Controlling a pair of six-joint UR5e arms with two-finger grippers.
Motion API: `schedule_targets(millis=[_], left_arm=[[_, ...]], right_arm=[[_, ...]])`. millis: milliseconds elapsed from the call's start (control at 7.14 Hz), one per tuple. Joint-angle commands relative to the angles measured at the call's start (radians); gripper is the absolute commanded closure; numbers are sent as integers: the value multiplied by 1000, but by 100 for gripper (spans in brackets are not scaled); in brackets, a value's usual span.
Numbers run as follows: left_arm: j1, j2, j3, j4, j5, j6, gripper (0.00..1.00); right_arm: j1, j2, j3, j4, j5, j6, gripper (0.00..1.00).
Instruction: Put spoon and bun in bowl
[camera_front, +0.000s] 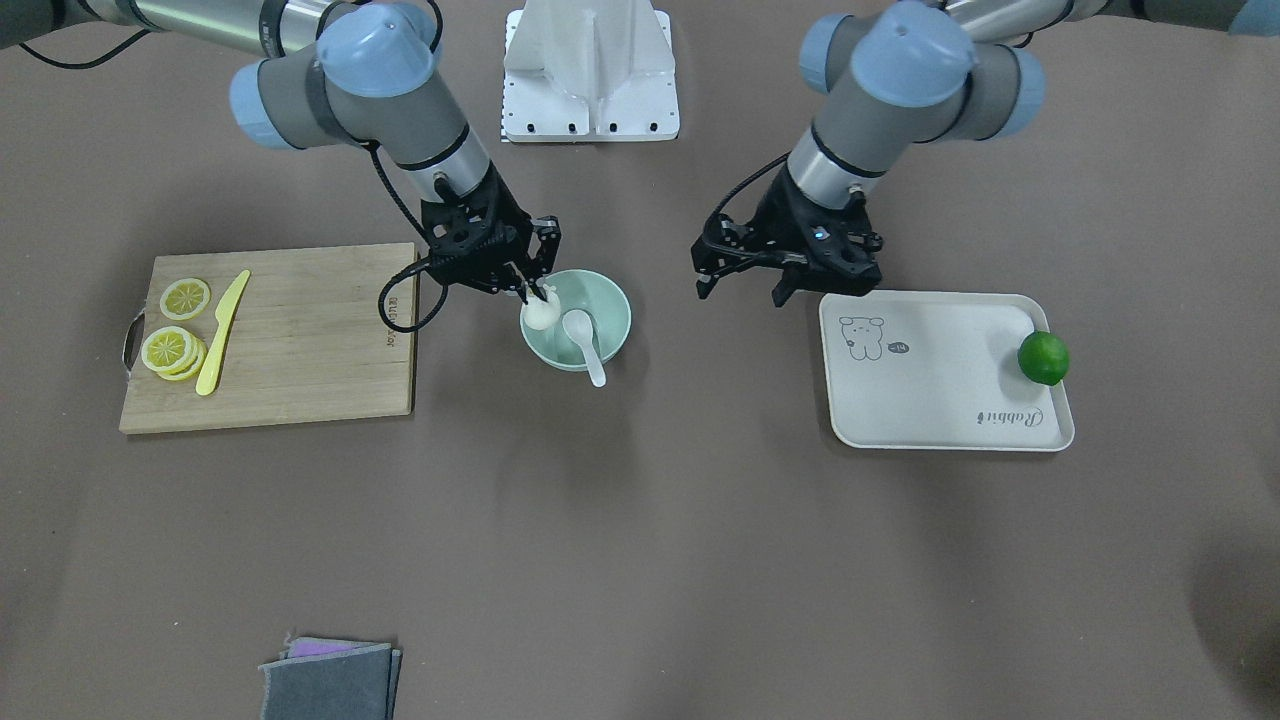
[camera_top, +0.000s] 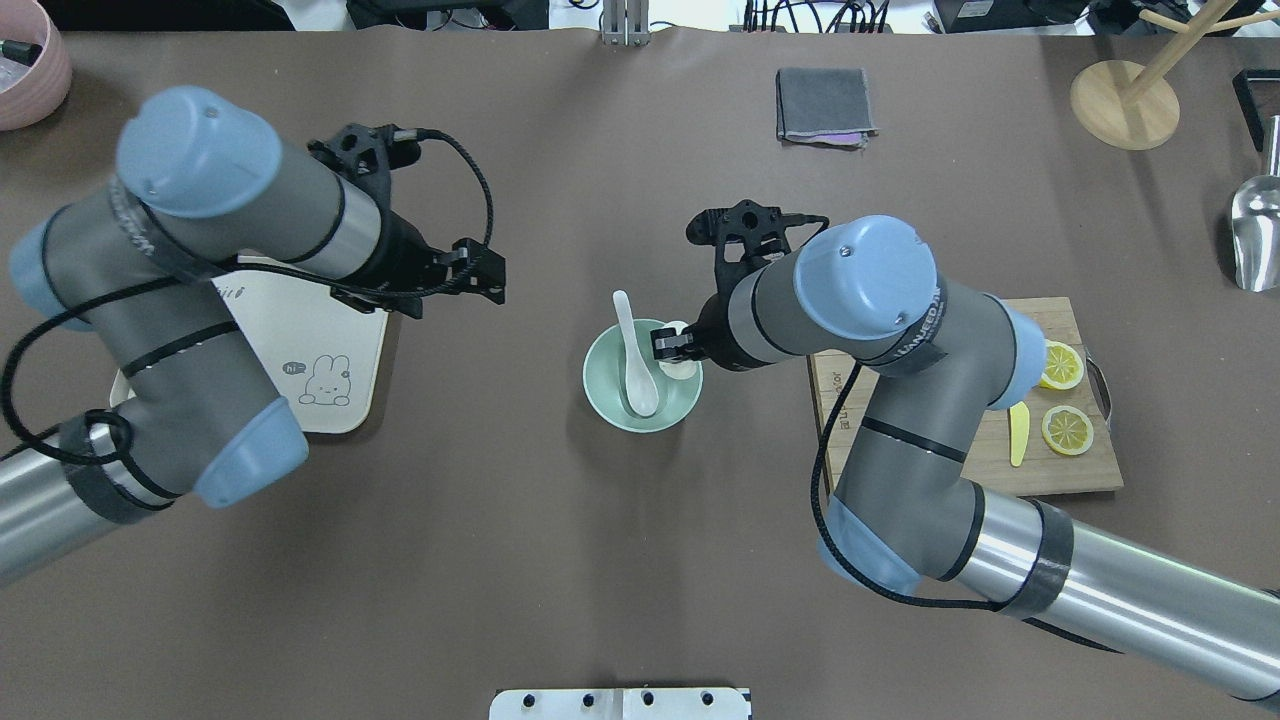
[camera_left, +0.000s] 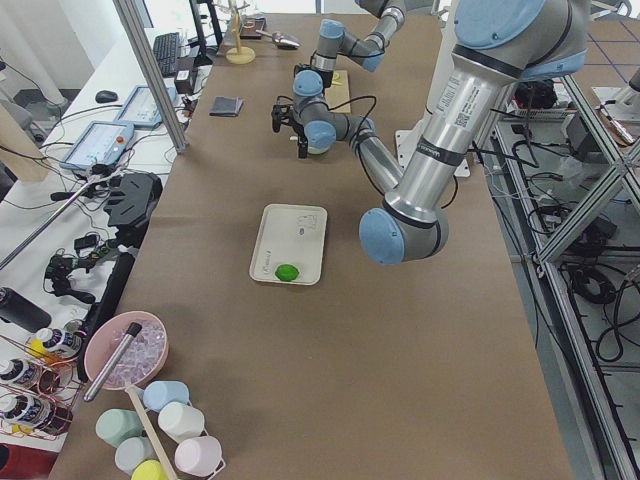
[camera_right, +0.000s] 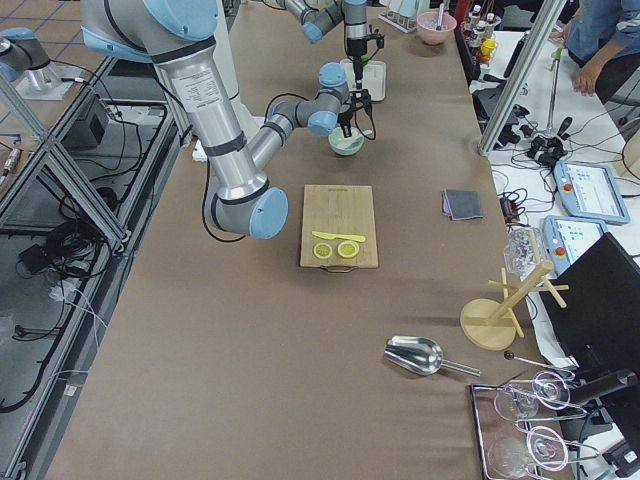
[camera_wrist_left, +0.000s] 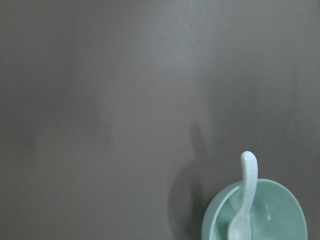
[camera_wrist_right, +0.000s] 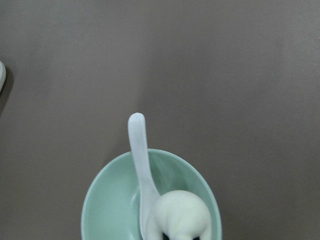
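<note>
The mint-green bowl (camera_front: 612, 300) stands mid-table; it also shows in the overhead view (camera_top: 610, 402) and both wrist views (camera_wrist_left: 287, 202) (camera_wrist_right: 102, 210). The white spoon (camera_front: 586, 342) (camera_top: 634, 365) (camera_wrist_right: 139, 150) (camera_wrist_left: 247, 195) lies in it, handle over the rim. My right gripper (camera_front: 535, 292) (camera_top: 672, 347) hangs over the bowl's edge, shut on the white bun (camera_front: 540, 315) (camera_top: 681, 369) (camera_wrist_right: 182, 215), which is still above the bowl. My left gripper (camera_front: 742, 290) (camera_top: 455, 298) is open and empty, between the bowl and the tray.
A wooden cutting board (camera_front: 300, 350) with lemon slices (camera_front: 185, 298) and a yellow knife (camera_front: 222, 335) lies on the right arm's side. A white tray (camera_front: 930, 400) holds a green lime (camera_front: 1043, 358). A grey cloth (camera_front: 330, 680) lies at the far edge.
</note>
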Motion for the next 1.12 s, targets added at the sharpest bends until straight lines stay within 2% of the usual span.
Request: schedule_targets(millis=[0, 140, 280, 560, 840, 980], left_arm=[[-35, 49, -12, 3, -25, 13, 1], [-41, 63, -5, 3, -25, 15, 1], [-50, 64, 13, 3, -24, 16, 1], [-70, 63, 48, 2, -24, 26, 1], [-73, 64, 44, 0, -27, 27, 1], [-118, 89, 36, 0, -36, 77, 1]], right_arm=[[-41, 42, -39, 4, -58, 14, 27], [-40, 36, -31, 6, -59, 14, 0], [-26, 29, -17, 4, -56, 9, 0], [19, -59, 42, 4, -32, -21, 0], [40, -59, 58, -2, -17, -23, 0], [130, -100, 64, -2, 64, -29, 0]])
